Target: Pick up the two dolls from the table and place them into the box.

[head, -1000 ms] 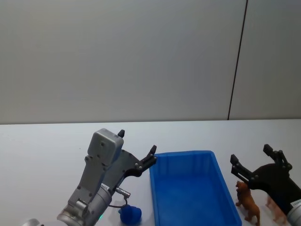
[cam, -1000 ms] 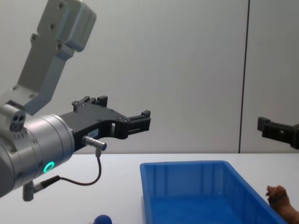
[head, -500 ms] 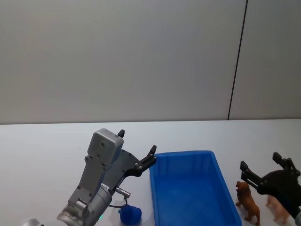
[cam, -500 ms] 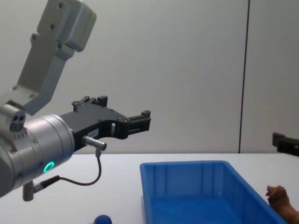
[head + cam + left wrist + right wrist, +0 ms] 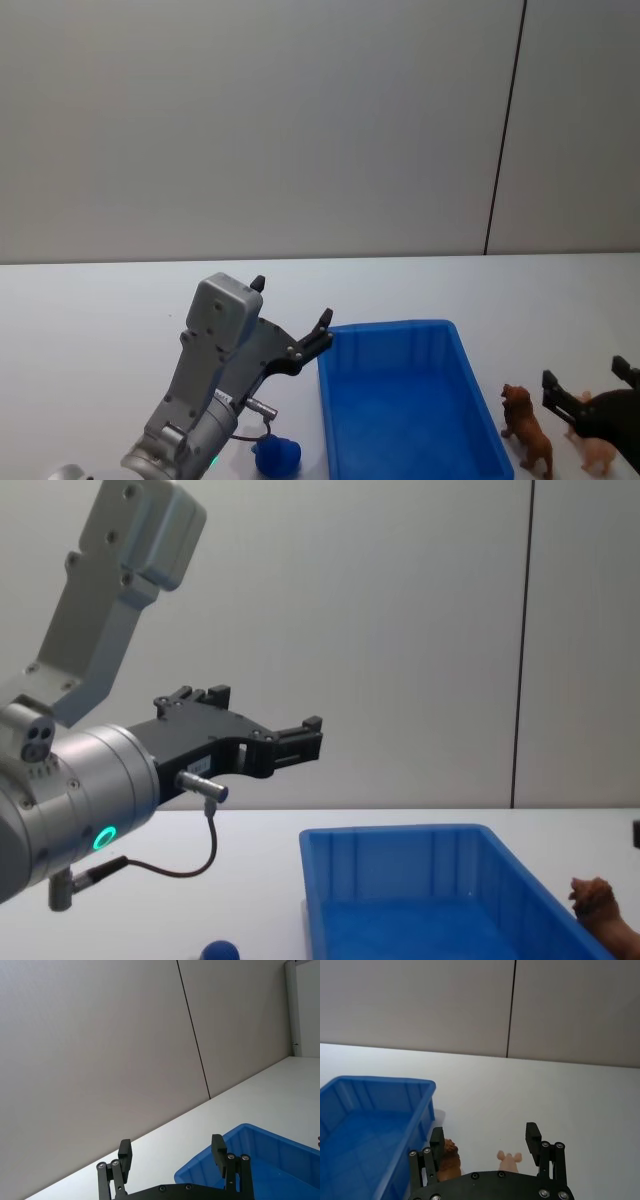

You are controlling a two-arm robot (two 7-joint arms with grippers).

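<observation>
A brown four-legged doll [image 5: 527, 431] stands on the white table [image 5: 90, 310] just right of the blue box [image 5: 390, 328]. It also shows in the right wrist view [image 5: 451, 1159] and the chest view [image 5: 598, 899]. A small dark-blue rounded doll [image 5: 277, 455] lies left of the box, under my left arm; its top [image 5: 218, 950] shows in the chest view. My left gripper [image 5: 292, 302] hangs open above the box's left rim [image 5: 235, 1132] and holds nothing. My right gripper [image 5: 585, 376] is open and low, right of the brown doll, with its fingers [image 5: 532, 1136] spread.
A pale pink animal figure [image 5: 600, 456] stands right of the brown doll, under my right gripper, and shows between the jaws in the right wrist view [image 5: 508, 1161]. The box's inside [image 5: 405, 410] holds nothing. A grey wall with a dark seam [image 5: 505, 130] rises behind the table.
My right gripper has drawn back and down toward the right near corner, leaving the chest view almost wholly. The left arm and the dolls have not moved.
</observation>
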